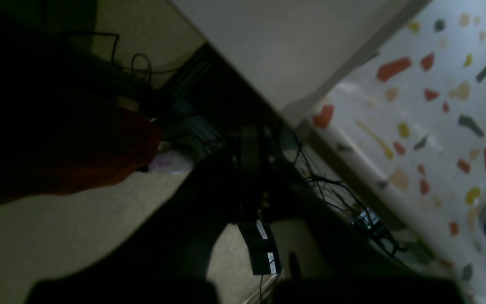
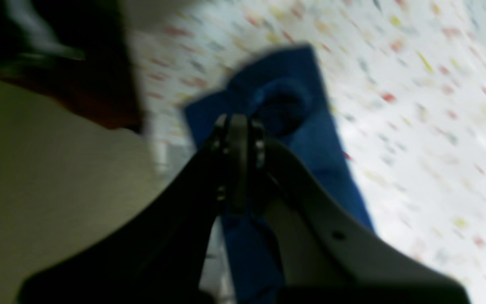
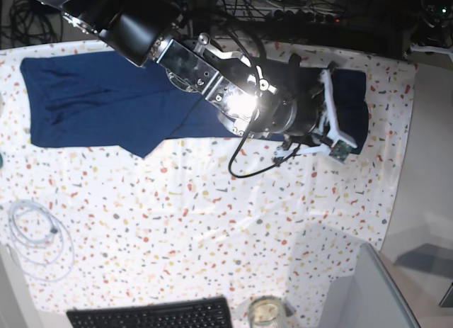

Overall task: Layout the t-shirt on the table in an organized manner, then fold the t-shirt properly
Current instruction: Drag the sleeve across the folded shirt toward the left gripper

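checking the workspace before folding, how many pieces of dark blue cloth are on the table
1: the t-shirt, spread along the far edge of the table, reaching from the left side to the right end. An arm covers its middle, so anything beneath there would be hidden.

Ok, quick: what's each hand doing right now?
Left hand: partly in view, off the table's far right corner, shut; nothing seen in it.
Right hand: shut above the t-shirt.

The arm (image 3: 212,73) is black and bare metal, trailed by a black cable (image 3: 244,154), its tool (image 3: 333,122) white.
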Robot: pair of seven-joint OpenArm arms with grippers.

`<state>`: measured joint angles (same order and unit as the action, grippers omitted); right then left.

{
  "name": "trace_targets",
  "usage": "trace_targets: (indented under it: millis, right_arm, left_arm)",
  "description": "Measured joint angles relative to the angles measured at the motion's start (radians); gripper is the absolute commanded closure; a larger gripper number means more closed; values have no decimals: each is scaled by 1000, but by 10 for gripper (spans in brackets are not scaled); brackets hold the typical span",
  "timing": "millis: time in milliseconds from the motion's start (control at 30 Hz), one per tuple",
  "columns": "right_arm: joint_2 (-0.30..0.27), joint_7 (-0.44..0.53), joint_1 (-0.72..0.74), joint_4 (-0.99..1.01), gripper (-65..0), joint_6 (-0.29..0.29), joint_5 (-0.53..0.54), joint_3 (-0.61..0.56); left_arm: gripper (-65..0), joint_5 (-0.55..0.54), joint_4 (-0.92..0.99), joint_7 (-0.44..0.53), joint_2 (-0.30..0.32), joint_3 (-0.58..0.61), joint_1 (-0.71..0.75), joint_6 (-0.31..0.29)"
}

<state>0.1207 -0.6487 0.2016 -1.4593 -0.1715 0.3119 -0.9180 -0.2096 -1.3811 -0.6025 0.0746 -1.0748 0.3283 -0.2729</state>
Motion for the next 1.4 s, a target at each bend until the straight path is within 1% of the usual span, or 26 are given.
trace_targets:
  millis: [67, 367, 400, 467, 533, 633, 700, 733, 900, 1000, 1067, 1100, 1167, 1233, 1267, 1300, 1400]
  right_arm:
    - [-2, 16, 5, 31, 0, 3, 3, 2]
    - [8, 200, 11, 137, 0, -2, 6, -5]
    - [4, 224, 16, 148, 0, 3, 2, -30]
    - [0, 253, 33, 166, 0, 5, 2, -118]
    - [11, 303, 35, 183, 0, 3, 14, -184]
    - [18, 359, 36, 202, -2, 0, 14, -225]
    - [17, 381, 38, 212, -2, 41, 13, -225]
    - [15, 389, 47, 222, -2, 42, 14, -225]
    - [17, 419, 69, 253, -2, 44, 13, -223]
    - [15, 414, 69, 259, -6, 44, 13, -223]
    - [15, 428, 71, 259, -59, 44, 13, -223]
    - [16, 444, 71, 259, -110, 55, 13, -223]
    - [18, 451, 71, 259, -228, 126, 17, -223]
    - [16, 451, 72, 258, -326, 156, 16, -223]
    - [14, 451, 72, 255, -363, 160, 17, -223]
    - [14, 447, 71, 248, -380, 161, 16, -223]
    - [14, 437, 68, 166, -383, 164, 20, -206]
  left_arm:
    - [0, 0, 0, -1, -10, 0, 5, 0]
    - [0, 0, 0, 0, -12, 0, 3, 0]
    - [0, 0, 0, 0, -15, 0, 1, 0]
    - [0, 0, 0, 0, -24, 1, -2, 0]
    - [0, 0, -4, -1, -34, 3, -1, 0]
    - [0, 2, -5, 0, -32, 50, 8, 4]
    - [0, -1, -6, 0, -33, 70, 7, 3]
    - [0, -1, -6, 0, -34, 74, 5, -5]
    - [0, 0, -7, 0, -47, 70, 7, -3]
    - [0, 0, -7, 0, -53, 71, 4, 2]
    - [0, 0, -7, 0, -51, 71, 2, 3]
    - [0, 0, -7, 0, -51, 71, 2, 3]
    - [0, 0, -7, 0, -50, 71, 2, 3]
    - [0, 0, -7, 0, -50, 71, 2, 3]
    - [0, 0, -7, 0, -50, 71, 2, 3]
    - [0, 0, -7, 0, -50, 71, 2, 3]
    - [0, 0, -4, 0, -50, 71, 2, 3]
